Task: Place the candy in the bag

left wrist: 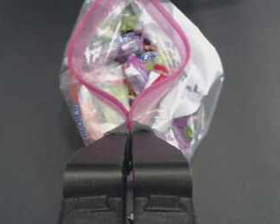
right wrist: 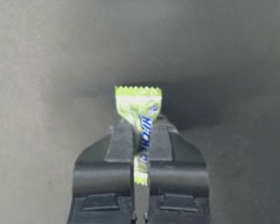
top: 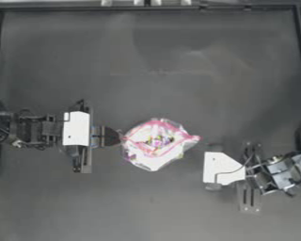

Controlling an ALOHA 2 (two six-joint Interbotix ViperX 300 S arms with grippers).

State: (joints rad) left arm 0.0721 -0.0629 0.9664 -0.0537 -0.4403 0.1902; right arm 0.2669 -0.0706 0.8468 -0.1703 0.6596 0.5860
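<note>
Your left gripper (left wrist: 129, 131) is pressed together on the bag (left wrist: 139, 74), pinching the pink-red strip (left wrist: 160, 85) at the end of the mouth nearest to it. Beyond the jaws the strip divides into two sides, so the mouth of the bag stands open in a loop, and you can see the multicoloured sweets (left wrist: 133, 59) inside through the clear plastic. In the top view the bag (top: 156, 143) lies just in front of your left gripper (top: 112, 137), near the middle of the table (top: 153, 61).

Your right gripper (right wrist: 140, 127) is pinching the candy (right wrist: 138, 118) between its jaws. The wrapped piece is pale yellow-green with blue letters on it, and it stands upright; its serrated end comes out past the fingertips (right wrist: 122, 131), and the other end goes down between the jaws. In the top view your right gripper (top: 212, 187) is apart from the bag, on its right and lower side, and the candy itself cannot be seen there. The mouth of the bag is ahead of this gripper, with bare table between them.
</note>
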